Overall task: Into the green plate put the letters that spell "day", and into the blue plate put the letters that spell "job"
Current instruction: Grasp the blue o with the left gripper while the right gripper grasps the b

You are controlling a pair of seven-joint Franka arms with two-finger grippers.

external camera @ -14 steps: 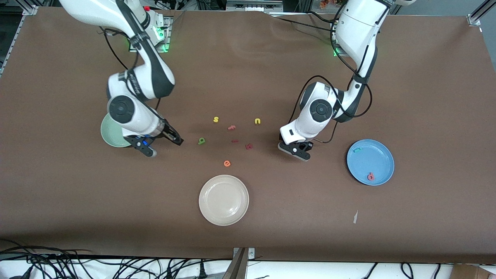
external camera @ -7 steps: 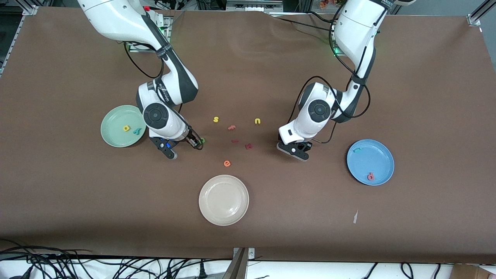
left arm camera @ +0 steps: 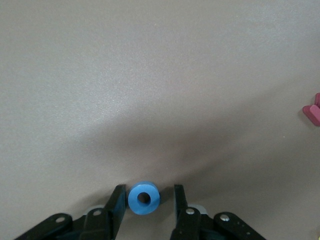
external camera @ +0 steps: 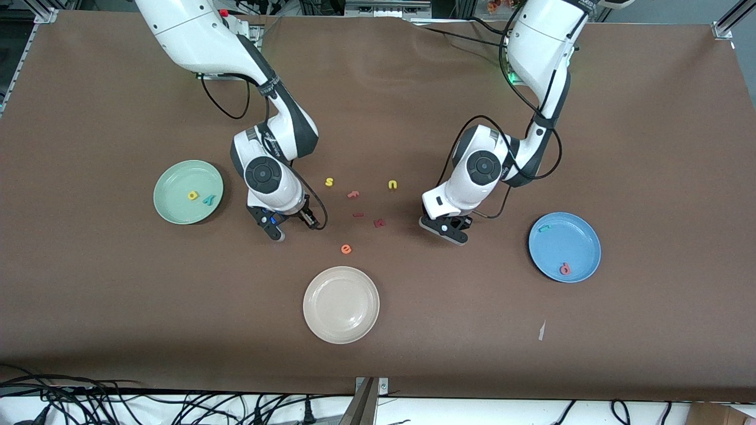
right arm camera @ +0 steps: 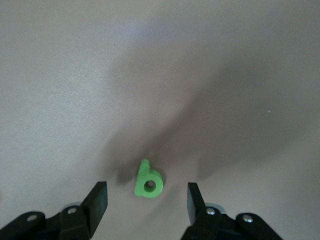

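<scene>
The green d [right arm camera: 148, 182] lies flat on the table between the wide-apart fingers of my right gripper [right arm camera: 146, 195], untouched; my right gripper [external camera: 292, 224] hides it in the front view. The blue o [left arm camera: 144, 198] sits on the table inside my left gripper [left arm camera: 149, 192], one finger against it and a gap at the other. My left gripper [external camera: 447, 229] is low over the table, covering the o. The green plate [external camera: 174, 203] holds the yellow a [external camera: 192, 195] and teal y [external camera: 209, 199]. The blue plate [external camera: 576, 242] holds the teal j [external camera: 544, 228] and pink b [external camera: 565, 269].
A cream plate [external camera: 341, 304] sits nearer the front camera. Between the grippers lie a yellow s [external camera: 329, 182], salmon f [external camera: 353, 193], yellow u [external camera: 392, 185], orange e [external camera: 346, 249] and two dark red pieces [external camera: 379, 223].
My right arm swung from the green plate toward the middle and came down around the green d. The left gripper's fingers drew in around the blue o.
</scene>
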